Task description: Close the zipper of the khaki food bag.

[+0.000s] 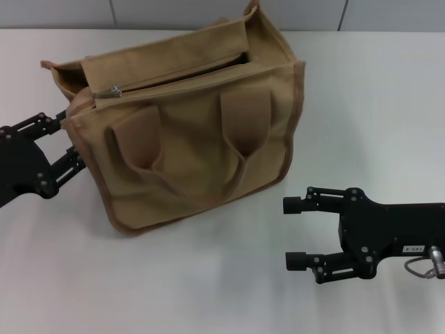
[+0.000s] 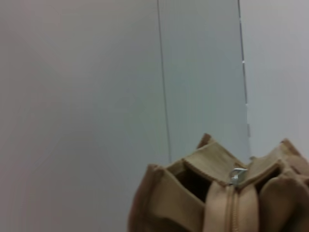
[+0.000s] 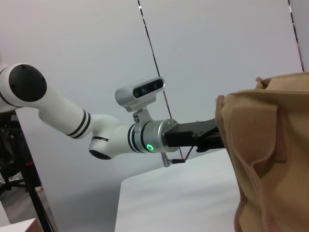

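White table (image 1: 389, 104) carries the khaki food bag (image 1: 188, 139) near its far edge, left of centre. Its zipper (image 1: 174, 73) gapes open toward the right, the silver pull (image 1: 116, 90) at the left end. Left gripper (image 1: 66, 149) sits against the bag's left side; its fingers are partly parted. Right gripper (image 1: 295, 233) rests spread wide, near the bag's front right corner, apart from it.

A white table (image 1: 174, 278) fills the head view from nine o'clock round to three; a pale grey wall (image 1: 174, 12) with thin dark vertical seams (image 1: 112, 12) runs along twelve o'clock; a dark tripod stand (image 3: 34, 203) at seven o'clock in the right wrist view
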Robot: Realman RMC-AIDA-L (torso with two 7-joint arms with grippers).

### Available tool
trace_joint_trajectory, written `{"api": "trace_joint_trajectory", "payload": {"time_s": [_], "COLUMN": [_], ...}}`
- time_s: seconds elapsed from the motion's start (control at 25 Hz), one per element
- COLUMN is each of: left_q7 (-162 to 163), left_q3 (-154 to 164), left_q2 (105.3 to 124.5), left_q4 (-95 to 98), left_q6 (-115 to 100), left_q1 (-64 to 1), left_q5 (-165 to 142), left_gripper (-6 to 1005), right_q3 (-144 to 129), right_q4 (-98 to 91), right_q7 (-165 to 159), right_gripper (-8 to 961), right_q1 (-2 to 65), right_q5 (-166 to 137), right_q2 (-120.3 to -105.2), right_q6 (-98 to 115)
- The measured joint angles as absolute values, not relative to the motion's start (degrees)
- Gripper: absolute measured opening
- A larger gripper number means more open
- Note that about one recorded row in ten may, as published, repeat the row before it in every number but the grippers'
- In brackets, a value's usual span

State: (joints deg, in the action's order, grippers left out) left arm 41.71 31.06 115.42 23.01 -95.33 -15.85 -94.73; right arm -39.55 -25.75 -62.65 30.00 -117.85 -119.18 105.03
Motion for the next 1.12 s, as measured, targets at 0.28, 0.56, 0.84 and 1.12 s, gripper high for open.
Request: {"api": "trace_joint_trajectory", "payload": {"time_s": [0.28, 0.56, 0.84, 1.12], "left_q7": [37.9, 33.9, 32.8, 33.1], "left_q3": [25.8, 23.2, 19.9, 19.5], "left_q2": [117.19, 118.22, 118.4, 118.48], "left_q4": [23.6, 23.8, 23.1, 22.6], "left_q6": [-94.3, -96.9, -100.2, -103.4], "left_q1": [-15.5, -14.8, -14.6, -14.4], "left_q5": [-94.0, -93.9, -93.5, -93.2], "left_gripper": [481, 381, 95, 24], "right_q3": [-39.5, -39.5, -39.2, -39.0], "right_q4": [-25.8, -25.7, -25.4, -25.2], "right_q7": [-62.7, -62.7, -62.7, -63.0], "right_gripper": [840, 840, 839, 840], "right_q1": [30.1, 30.1, 30.1, 30.1], "right_q5": [-117.9, -117.9, -117.9, -114.7], "right_q2": [-119.18, -119.18, -119.18, -119.23], "right_q6": [105.0, 105.0, 105.0, 107.7]}}
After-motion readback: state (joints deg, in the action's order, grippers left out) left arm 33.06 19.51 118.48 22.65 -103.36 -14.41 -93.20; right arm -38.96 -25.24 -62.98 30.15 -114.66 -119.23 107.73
